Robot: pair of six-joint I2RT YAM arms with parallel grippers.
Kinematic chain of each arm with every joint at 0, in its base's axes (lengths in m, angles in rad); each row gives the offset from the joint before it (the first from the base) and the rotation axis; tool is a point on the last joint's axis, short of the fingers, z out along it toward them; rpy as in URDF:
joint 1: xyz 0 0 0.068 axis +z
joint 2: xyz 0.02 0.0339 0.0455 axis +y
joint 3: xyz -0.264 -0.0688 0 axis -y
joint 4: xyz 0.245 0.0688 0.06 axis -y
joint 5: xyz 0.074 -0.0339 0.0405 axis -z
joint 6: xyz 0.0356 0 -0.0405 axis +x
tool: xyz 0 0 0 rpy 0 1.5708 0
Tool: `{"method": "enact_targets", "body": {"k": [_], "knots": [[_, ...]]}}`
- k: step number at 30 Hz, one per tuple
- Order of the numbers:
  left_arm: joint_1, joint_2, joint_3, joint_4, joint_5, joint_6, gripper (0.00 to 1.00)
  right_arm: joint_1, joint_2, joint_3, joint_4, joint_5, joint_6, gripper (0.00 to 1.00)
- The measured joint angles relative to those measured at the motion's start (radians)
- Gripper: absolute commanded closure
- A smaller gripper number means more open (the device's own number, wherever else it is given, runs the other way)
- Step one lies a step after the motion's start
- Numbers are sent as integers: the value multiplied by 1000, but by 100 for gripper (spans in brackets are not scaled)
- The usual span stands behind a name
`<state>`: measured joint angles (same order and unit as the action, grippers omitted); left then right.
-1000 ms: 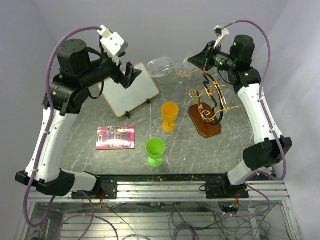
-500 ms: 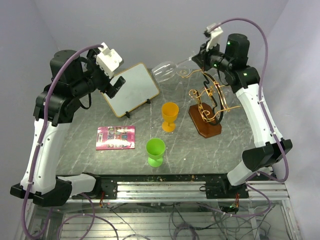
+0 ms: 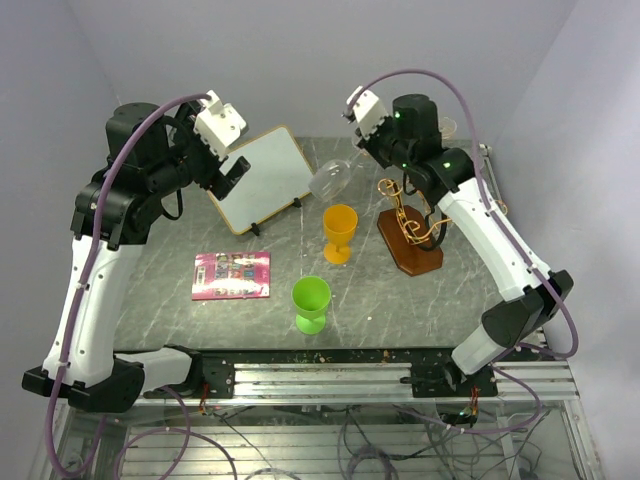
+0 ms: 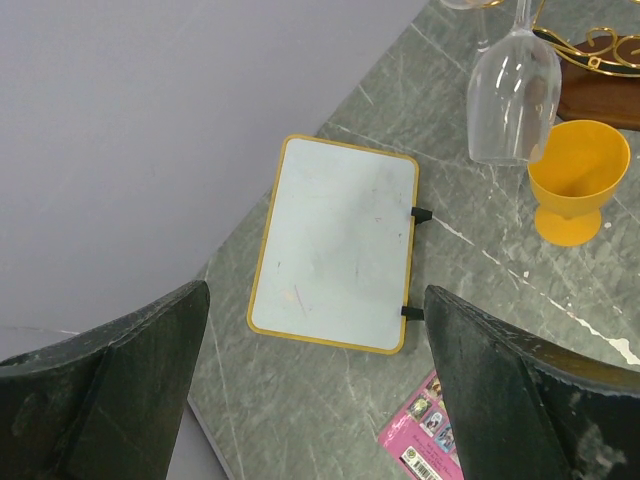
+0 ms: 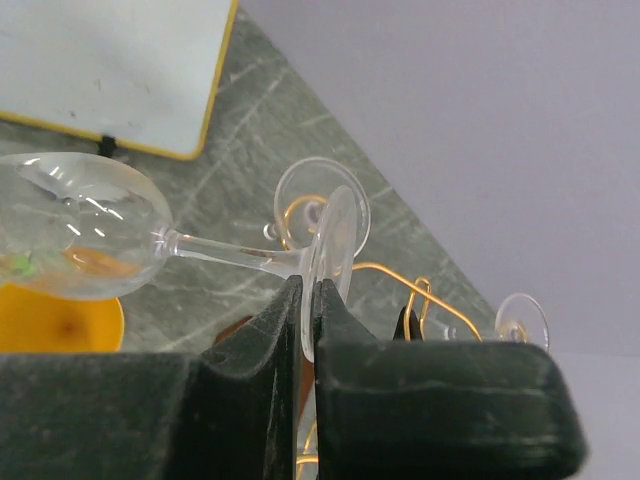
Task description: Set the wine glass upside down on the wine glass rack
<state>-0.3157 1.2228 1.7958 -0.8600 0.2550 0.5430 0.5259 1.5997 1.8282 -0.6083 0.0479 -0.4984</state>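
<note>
Since the earlier frames my right arm [image 3: 490,225] has lowered, carrying the glass [image 3: 330,180] down with it. My left arm [image 3: 95,260] has lowered and drawn back to the left.

Right pincer [image 5: 308,300]: jaws closed on the foot of the glass, with the disc's edge clamped between the two fingers.

Glass: clear and held in the air, touching neither table nor rack. In the top view it tilts bowl-down to the left, between the whiteboard [image 3: 262,180] and the rack, just behind the orange cup [image 3: 340,232]. In the right wrist view the stem runs nearly level, bowl at left. In the left wrist view the bowl's mouth overlaps the orange cup's rim.

Left pincer [image 4: 315,300]: jaws spread wide with nothing between them, raised over the left part of the whiteboard.

Rack: upright on its brown base at the right of the table, beside the orange cup, gold wire curling above it. Other glasses hang there.

Green cup [image 3: 311,300]: upright, in front of the orange cup.

Pink card [image 3: 232,275]: flat on the table, left of the green cup.
</note>
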Motion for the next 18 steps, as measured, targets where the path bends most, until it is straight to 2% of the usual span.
{"method": "enact_targets", "body": {"k": [7,18], "knots": [[1,1,-8,0,0,0,2,46,0,-64,0,154,-99,100],[5,8,-11,0,2,0,2,48,0,-97,16,283,-162,100]]}}
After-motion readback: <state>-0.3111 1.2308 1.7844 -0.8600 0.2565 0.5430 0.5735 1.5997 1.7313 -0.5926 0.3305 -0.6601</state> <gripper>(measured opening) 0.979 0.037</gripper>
